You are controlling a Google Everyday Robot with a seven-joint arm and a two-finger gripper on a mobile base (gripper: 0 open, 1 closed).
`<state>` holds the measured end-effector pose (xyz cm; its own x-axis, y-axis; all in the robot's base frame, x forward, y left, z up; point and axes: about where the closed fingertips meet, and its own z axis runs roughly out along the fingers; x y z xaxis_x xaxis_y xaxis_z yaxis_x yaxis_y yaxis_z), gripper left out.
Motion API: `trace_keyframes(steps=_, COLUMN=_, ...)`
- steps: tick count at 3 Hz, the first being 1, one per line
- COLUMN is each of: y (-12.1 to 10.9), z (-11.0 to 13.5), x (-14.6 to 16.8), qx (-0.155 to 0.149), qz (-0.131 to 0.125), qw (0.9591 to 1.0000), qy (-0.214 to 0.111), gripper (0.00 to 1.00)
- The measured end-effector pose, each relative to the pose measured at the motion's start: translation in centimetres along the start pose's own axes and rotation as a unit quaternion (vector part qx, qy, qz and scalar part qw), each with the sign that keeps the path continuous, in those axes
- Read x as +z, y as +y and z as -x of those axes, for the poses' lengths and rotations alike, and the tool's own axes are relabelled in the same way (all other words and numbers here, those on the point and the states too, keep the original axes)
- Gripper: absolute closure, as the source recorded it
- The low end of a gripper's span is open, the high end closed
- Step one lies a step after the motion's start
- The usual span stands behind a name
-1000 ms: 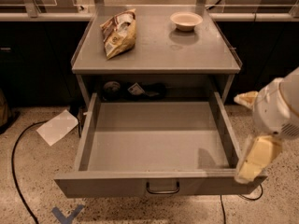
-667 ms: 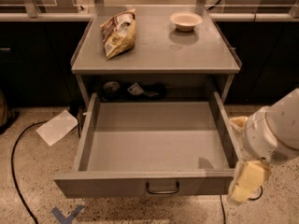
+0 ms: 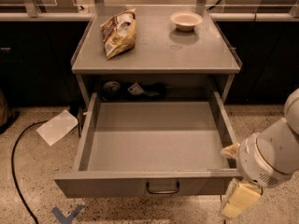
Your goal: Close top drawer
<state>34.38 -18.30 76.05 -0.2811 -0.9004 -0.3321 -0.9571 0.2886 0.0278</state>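
The top drawer (image 3: 154,143) is a wide, shallow grey metal drawer, pulled fully out of the grey cabinet, and nothing lies in it. Its flat front (image 3: 107,187) faces me, with a small dark wire handle (image 3: 162,188) at its centre. My gripper (image 3: 238,200) hangs at the lower right, just outside the drawer's front right corner and a little below the front's top edge. Its pale yellow fingers (image 3: 240,199) point down. The white arm (image 3: 271,155) rises behind it at the right edge.
The cabinet top (image 3: 187,50) carries a snack bag (image 3: 119,32) and a small bowl (image 3: 186,20). Small dark items (image 3: 135,89) lie in the recess behind the drawer. A white sheet of paper (image 3: 57,127) and a black cable (image 3: 14,171) lie on the floor at left. Blue tape (image 3: 65,214) marks the floor.
My gripper and arm have moved down and a little left, from beside the drawer's right wall to its front right corner. The drawer has not moved.
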Motion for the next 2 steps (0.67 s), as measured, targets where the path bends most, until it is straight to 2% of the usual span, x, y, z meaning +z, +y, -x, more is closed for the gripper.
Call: trace_keyframes(steps=2, y=0.04, z=0.02, x=0.03, qx=-0.001, qz=0.0, qw=1.0, qy=0.001, gripper=0.65)
